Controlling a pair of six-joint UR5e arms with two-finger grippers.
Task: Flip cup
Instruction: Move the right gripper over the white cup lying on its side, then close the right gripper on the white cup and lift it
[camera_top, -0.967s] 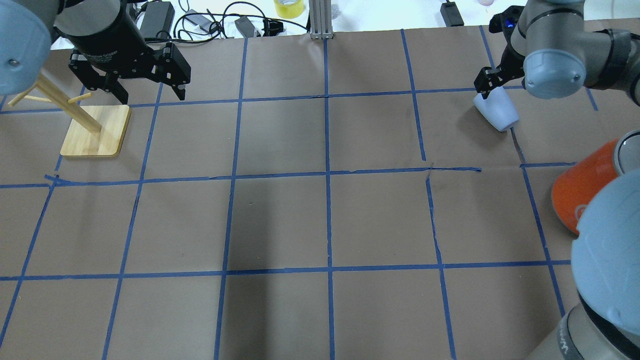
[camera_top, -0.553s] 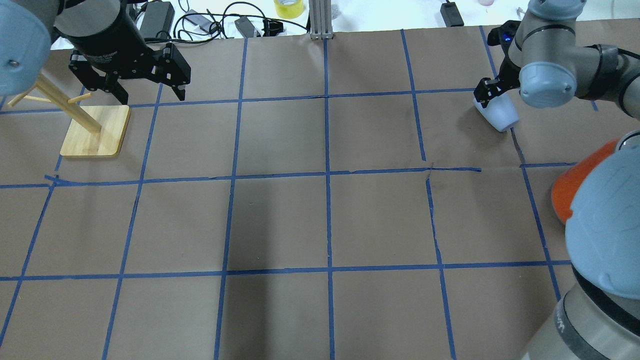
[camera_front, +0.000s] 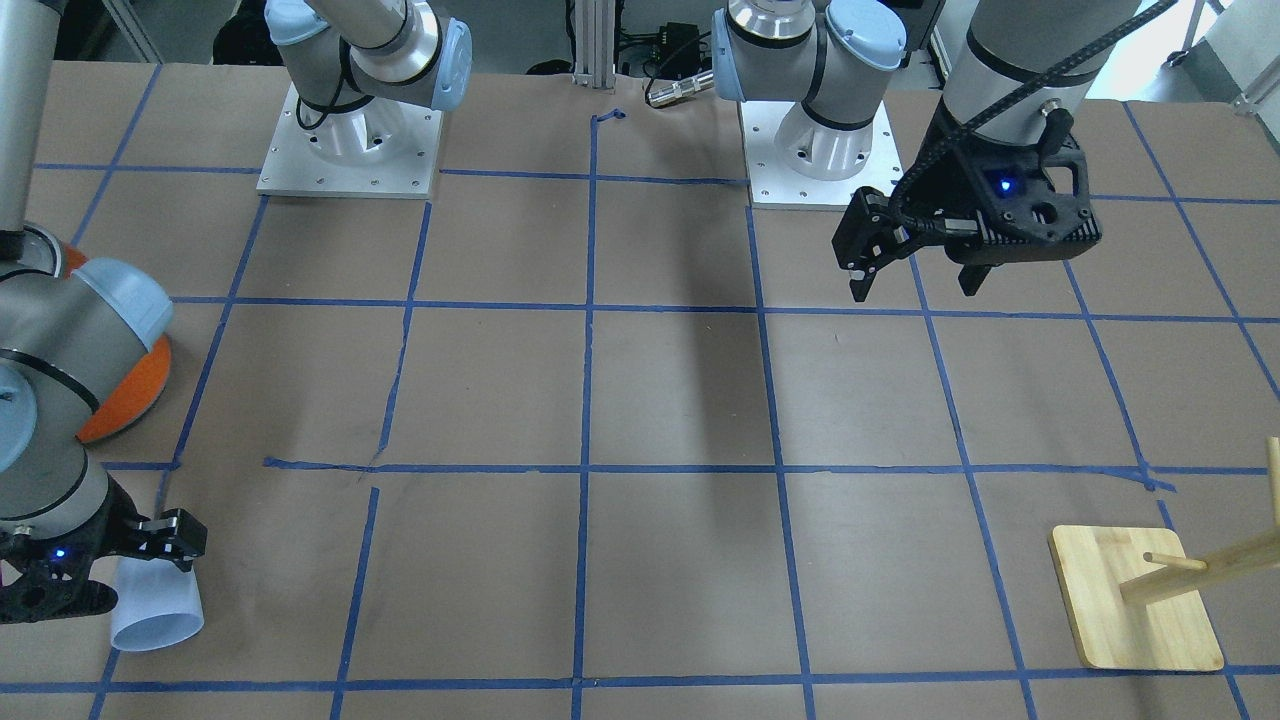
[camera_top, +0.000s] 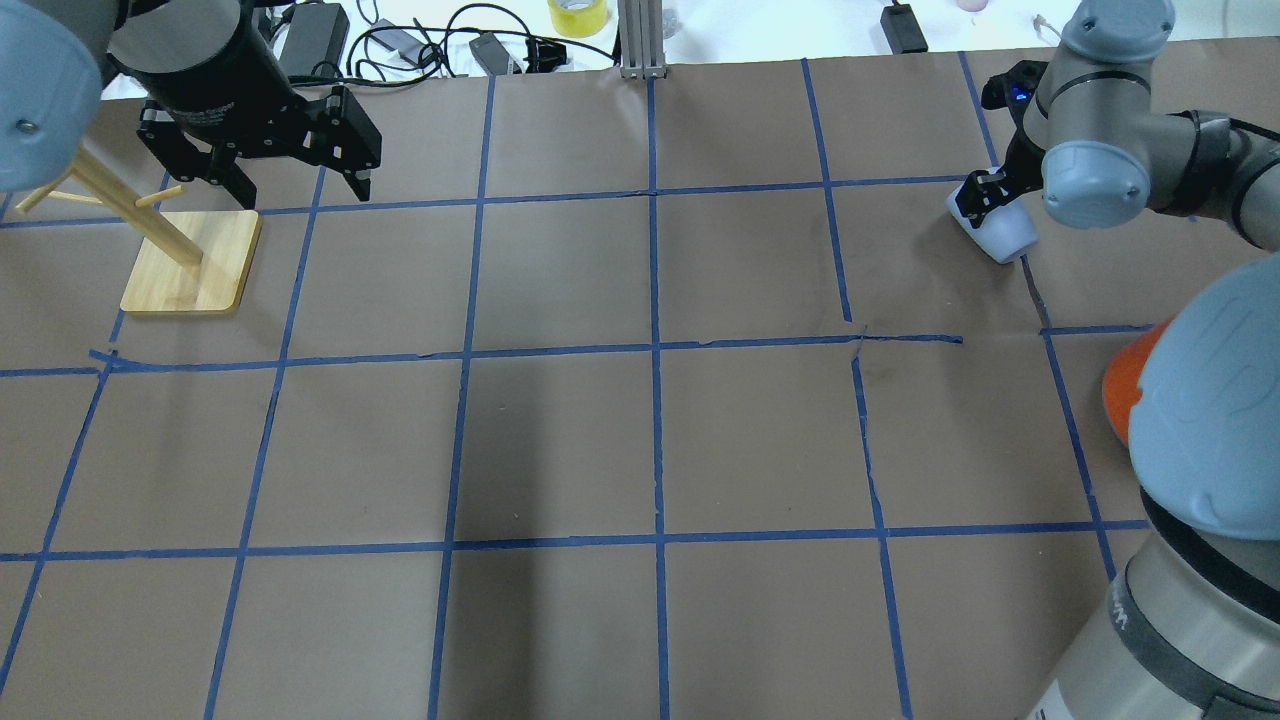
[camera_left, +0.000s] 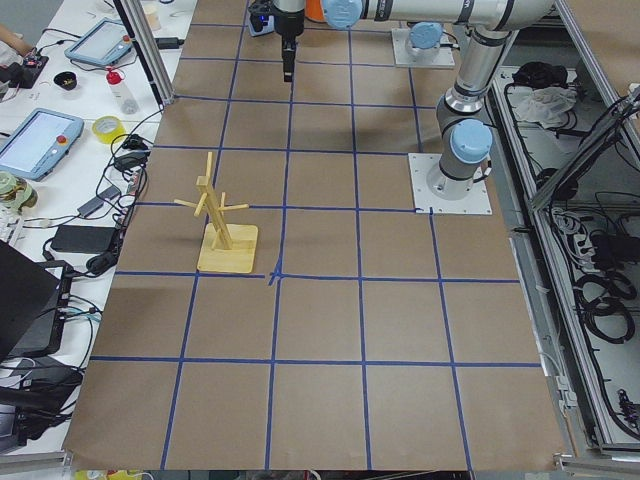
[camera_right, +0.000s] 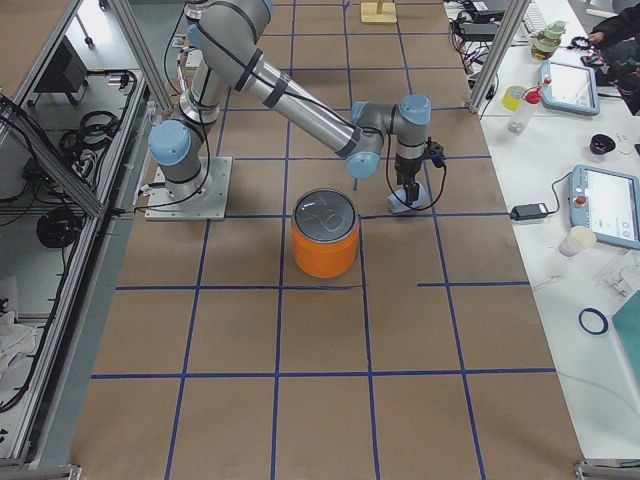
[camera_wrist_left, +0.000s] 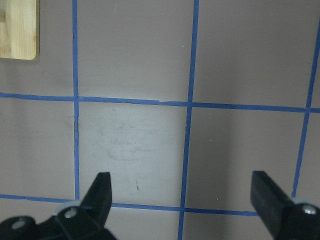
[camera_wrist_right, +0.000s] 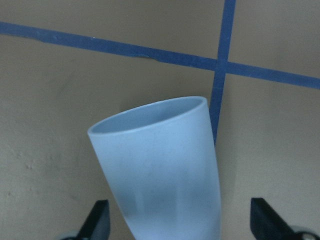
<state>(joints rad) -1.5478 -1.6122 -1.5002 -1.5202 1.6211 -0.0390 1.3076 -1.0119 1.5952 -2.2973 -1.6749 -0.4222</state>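
The pale blue cup (camera_top: 1008, 235) lies on its side at the far right of the table. My right gripper (camera_top: 982, 203) points down over it, open. In the right wrist view its fingers (camera_wrist_right: 98, 220) stand apart on either side of the cup's (camera_wrist_right: 162, 170) base end, with a gap on each side. The cup (camera_front: 155, 612) and right gripper (camera_front: 110, 575) also show in the front view. My left gripper (camera_top: 300, 185) is open and empty above the far left of the table, far from the cup.
A large orange can (camera_right: 324, 240) with a silver top stands near the cup, toward the robot, mostly hidden by my right arm in the overhead view. A wooden peg rack (camera_top: 190, 262) stands at the far left, below the left gripper. Cables lie beyond the far edge.
My right gripper has come down toward the cup. The cup has stayed in place. My right elbow now covers more of the orange can. The left arm has not moved.
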